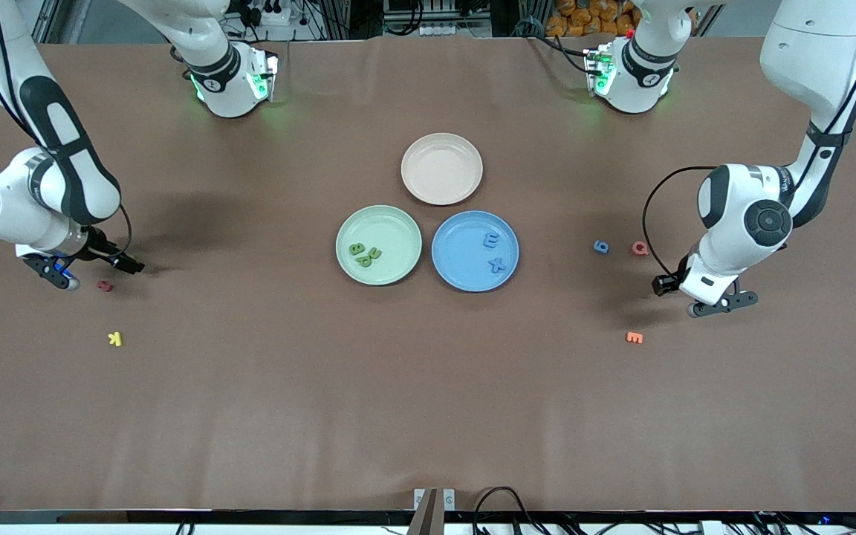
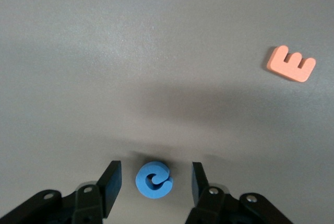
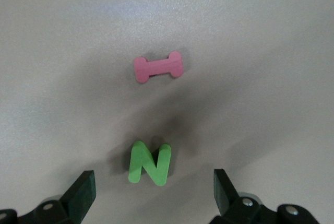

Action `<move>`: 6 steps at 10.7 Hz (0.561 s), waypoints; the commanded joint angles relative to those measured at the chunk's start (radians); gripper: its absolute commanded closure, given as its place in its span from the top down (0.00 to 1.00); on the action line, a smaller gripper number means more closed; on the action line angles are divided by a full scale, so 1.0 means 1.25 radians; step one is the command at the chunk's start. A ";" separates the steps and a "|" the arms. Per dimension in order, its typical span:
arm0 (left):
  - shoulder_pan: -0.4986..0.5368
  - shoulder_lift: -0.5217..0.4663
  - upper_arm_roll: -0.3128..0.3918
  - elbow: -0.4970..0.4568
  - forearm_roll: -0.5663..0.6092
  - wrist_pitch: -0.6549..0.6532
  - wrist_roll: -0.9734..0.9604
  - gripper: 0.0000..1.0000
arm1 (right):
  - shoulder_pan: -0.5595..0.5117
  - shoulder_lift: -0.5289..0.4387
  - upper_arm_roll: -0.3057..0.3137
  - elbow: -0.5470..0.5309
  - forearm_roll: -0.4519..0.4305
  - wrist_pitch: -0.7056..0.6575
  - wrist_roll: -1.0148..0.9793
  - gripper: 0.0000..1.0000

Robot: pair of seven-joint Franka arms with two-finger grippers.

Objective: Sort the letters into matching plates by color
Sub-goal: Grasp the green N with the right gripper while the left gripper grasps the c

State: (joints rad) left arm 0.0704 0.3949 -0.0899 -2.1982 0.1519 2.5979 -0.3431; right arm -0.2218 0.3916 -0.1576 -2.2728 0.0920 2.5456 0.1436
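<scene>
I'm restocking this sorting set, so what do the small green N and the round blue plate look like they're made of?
The small chunky green letter N looks like soft foam: thick, matte, no glare. The round shallow blue plate looks like matte plastic or similar composite, smooth with a soft sheen; which one can't be told.

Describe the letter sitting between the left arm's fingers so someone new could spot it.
Go to the left arm's end of the table, where the left gripper sits low. Between its fingers lies a small blue curled letter. Another letter close by is an orange E.
</scene>
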 commanded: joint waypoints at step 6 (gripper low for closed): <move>0.005 -0.014 -0.002 -0.033 -0.037 0.012 0.006 0.62 | -0.010 0.029 0.006 0.003 0.007 0.056 -0.012 1.00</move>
State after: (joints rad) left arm 0.0719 0.3949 -0.0898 -2.2134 0.1319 2.5979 -0.3432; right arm -0.2228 0.4099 -0.1580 -2.2727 0.0921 2.5919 0.1436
